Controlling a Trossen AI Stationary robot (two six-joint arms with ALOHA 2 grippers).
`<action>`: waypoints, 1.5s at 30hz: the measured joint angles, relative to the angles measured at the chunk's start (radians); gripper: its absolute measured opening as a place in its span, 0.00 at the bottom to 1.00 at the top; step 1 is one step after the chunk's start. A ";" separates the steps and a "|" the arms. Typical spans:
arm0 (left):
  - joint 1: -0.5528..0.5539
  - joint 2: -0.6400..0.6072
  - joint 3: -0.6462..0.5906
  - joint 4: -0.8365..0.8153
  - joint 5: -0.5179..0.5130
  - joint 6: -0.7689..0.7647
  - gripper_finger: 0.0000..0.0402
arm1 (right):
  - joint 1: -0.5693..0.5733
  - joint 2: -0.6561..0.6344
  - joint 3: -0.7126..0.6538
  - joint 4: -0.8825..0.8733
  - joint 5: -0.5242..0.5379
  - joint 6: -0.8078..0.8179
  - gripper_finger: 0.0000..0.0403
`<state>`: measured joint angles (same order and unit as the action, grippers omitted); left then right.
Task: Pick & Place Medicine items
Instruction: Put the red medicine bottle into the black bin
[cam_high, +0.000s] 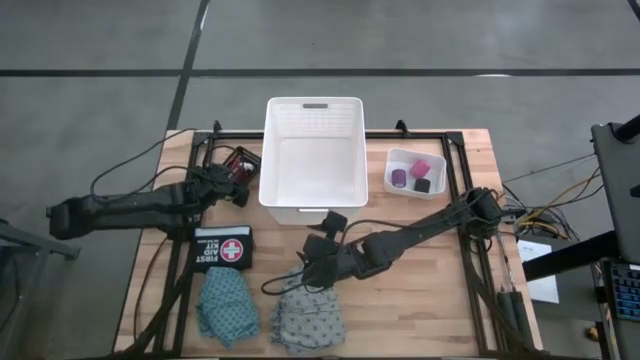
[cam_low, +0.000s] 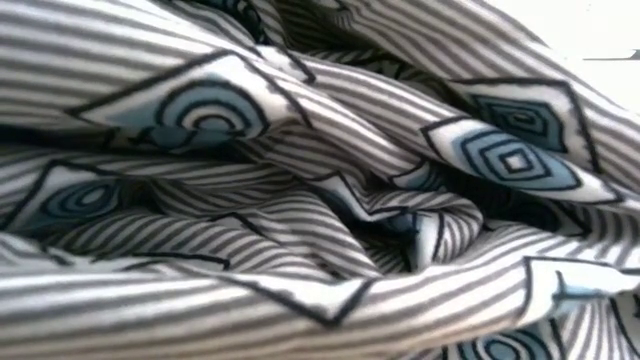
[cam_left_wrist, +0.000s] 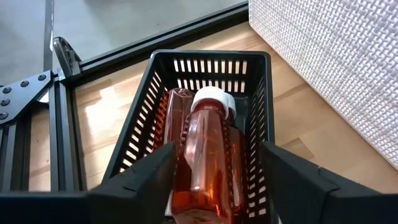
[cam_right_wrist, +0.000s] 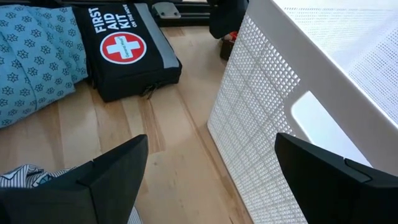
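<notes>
Nearest, grey cloth (cam_high: 308, 322) and teal cloth (cam_high: 226, 307) lie crumpled at the table's (cam_high: 420, 300) front edge; the grey one fills the whole low view. Right gripper (cam_high: 318, 262) hovers high, just behind the grey cloth, fingers spread, nothing held. First aid kit (cam_high: 223, 247) sits behind the teal cloth. Left gripper (cam_left_wrist: 211, 180) is at the black basket (cam_left_wrist: 249, 68), fingers spread either side of the red bottles (cam_left_wrist: 208, 155), white cap (cam_left_wrist: 213, 99) pointing away. White bin (cam_high: 312, 155) is mid-table, beside it a small white tray (cam_high: 400, 160) with purple, pink, black rolls (cam_high: 415, 174).
</notes>
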<state>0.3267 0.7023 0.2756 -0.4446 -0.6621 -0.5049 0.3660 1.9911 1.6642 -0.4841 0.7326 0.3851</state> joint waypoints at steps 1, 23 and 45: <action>0.000 0.000 0.000 0.000 0.000 0.000 0.62 | 0.000 0.000 0.000 0.000 0.000 0.000 0.86; 0.000 0.000 0.136 0.040 0.000 0.087 0.72 | -0.001 0.000 0.000 0.000 0.000 0.000 0.86; 0.000 0.000 0.452 -0.594 0.276 -0.234 0.72 | 0.000 0.000 0.000 -0.002 0.000 0.004 0.86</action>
<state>0.3264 0.7021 0.7276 -1.0382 -0.3865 -0.7387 0.3664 1.9915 1.6642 -0.4858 0.7326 0.3893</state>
